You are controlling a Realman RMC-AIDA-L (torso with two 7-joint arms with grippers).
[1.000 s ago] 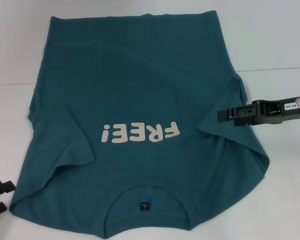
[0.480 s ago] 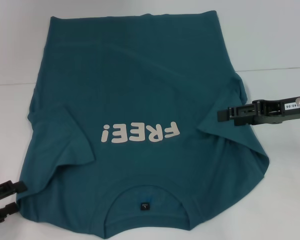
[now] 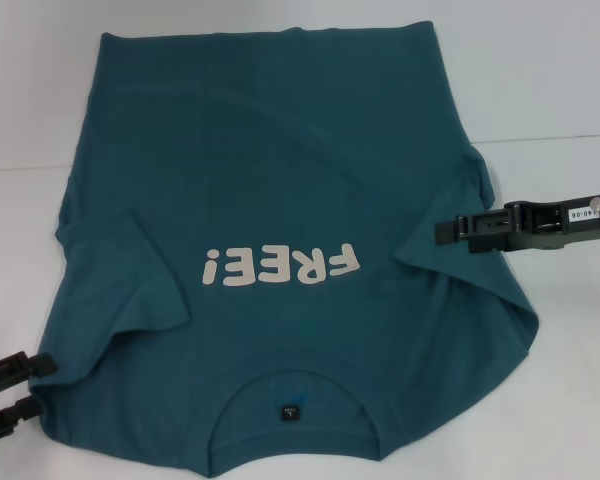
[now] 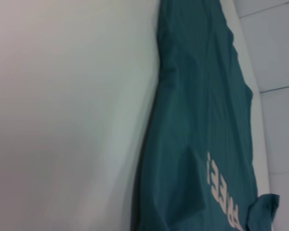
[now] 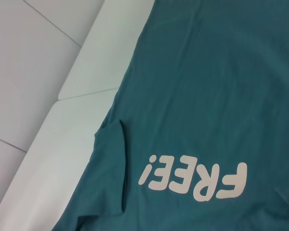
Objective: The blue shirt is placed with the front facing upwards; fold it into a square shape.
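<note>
With my left gripper point(image 3: 28, 385) spread just short of the teal-blue cotton shirt point(image 3: 280, 180), I should pinch its shoulder edge cleanly; my right gripper point(image 3: 442, 231) hovers pressed together.

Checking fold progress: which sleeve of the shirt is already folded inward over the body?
The sleeve on the robot's left of the dark teal cotton T-shirt; the other lies folded inward too.

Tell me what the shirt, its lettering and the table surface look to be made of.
The blue shirt: soft matte knit, likely cotton, judging by its limp creases and folded sleeves. The FREE! lettering: flat off-white print, probably ink or vinyl; which one is unclear. The table: smooth white surface, maybe laminate or a cover, with faint seams.
</note>
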